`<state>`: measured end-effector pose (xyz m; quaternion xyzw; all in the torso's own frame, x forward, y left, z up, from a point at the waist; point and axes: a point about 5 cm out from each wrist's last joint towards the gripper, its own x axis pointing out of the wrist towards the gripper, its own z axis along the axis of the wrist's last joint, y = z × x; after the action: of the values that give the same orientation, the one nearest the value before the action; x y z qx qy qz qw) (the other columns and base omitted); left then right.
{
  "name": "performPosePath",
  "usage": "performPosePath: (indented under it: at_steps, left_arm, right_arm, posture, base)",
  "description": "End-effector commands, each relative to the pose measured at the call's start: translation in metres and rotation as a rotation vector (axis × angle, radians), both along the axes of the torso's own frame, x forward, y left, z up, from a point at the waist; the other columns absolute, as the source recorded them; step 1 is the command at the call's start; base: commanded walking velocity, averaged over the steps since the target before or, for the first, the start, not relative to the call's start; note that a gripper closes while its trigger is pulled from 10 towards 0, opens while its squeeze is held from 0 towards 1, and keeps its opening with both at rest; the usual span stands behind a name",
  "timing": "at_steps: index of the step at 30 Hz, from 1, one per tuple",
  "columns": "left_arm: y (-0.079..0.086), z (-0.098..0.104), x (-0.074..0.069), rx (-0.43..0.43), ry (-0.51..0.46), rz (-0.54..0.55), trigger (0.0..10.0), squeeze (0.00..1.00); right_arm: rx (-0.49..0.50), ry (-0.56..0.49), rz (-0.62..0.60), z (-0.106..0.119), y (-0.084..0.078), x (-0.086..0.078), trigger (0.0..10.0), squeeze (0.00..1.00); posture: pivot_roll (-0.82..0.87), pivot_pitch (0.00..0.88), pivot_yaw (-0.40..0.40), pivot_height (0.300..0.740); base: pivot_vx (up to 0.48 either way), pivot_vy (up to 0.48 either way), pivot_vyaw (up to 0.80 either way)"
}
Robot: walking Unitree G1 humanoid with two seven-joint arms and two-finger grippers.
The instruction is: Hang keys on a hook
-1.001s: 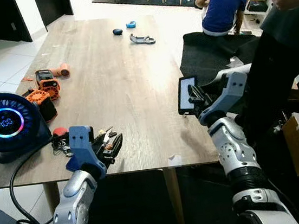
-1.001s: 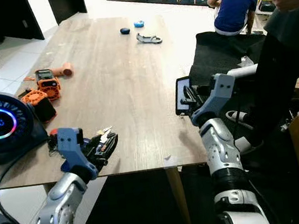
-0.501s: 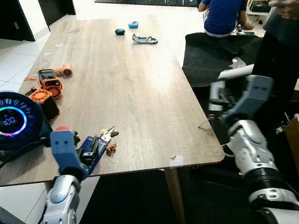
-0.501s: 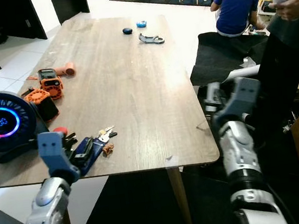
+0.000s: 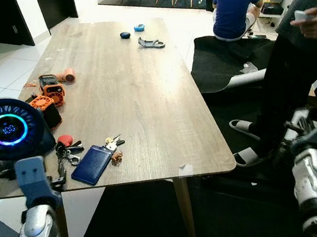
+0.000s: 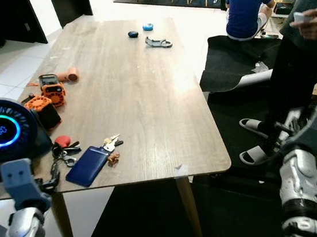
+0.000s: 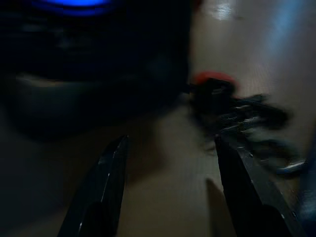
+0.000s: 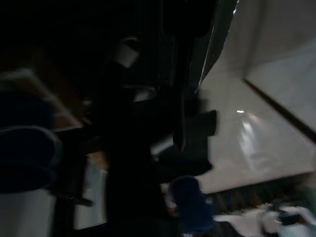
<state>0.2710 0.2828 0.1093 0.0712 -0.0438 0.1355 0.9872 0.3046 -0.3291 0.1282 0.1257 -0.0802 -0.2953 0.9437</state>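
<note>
Keys (image 5: 67, 153) lie on the table (image 5: 140, 109) near its front-left corner, at about one o'clock from the left gripper (image 7: 168, 192), whose fingers are spread and empty. Right gripper (image 5: 298, 127) hangs far off, holding a phone.

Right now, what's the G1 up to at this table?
The right gripper holds a phone. The keys lie on the wooden table near its front left corner, between a round black device and a blue wallet. The left gripper is open, pointed at the keys from the table edge. The right arm hangs off to the side, beside a standing person.
</note>
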Motion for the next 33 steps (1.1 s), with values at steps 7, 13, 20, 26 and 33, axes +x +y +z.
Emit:
performPosePath:
  at_steps: [7,13,20,26,33]
  left_arm:
    - [0.024,-0.039,-0.044,0.102,0.094,0.176,10.0,0.0]
    - [0.034,-0.05,-0.065,0.072,0.086,0.274,10.0,0.0]
    - [0.042,-0.059,-0.078,0.071,0.11,0.341,10.0,0.0]
    - [0.02,-0.102,-0.088,0.114,0.367,0.103,10.0,0.0]
    - [-0.018,-0.142,-0.097,0.02,0.568,-0.132,10.0,0.0]
  right_arm:
    - [-0.009,0.186,-0.032,-0.056,-0.004,-0.037,10.0,0.0]
    - [0.018,0.251,-0.034,-0.077,-0.002,-0.051,10.0,0.0]
    - [0.018,0.287,-0.034,-0.086,-0.003,-0.058,10.0,0.0]
    - [-0.008,0.463,0.025,-0.119,0.005,-0.082,10.0,0.0]
    - [-0.018,0.812,0.317,-0.178,0.055,-0.116,10.0,0.0]
  posture:
    - [0.09,0.092,-0.054,0.74]
    - [0.09,0.092,-0.054,0.74]
    - [0.09,0.094,-0.054,0.74]
    - [0.09,0.09,-0.058,0.74]
    - [0.08,0.079,-0.057,0.74]
  base:
    - [0.0,0.0,0.0]
    - [0.0,0.0,0.0]
    - [0.0,0.0,0.0]
    - [0.0,0.0,0.0]
    - [0.0,0.0,0.0]
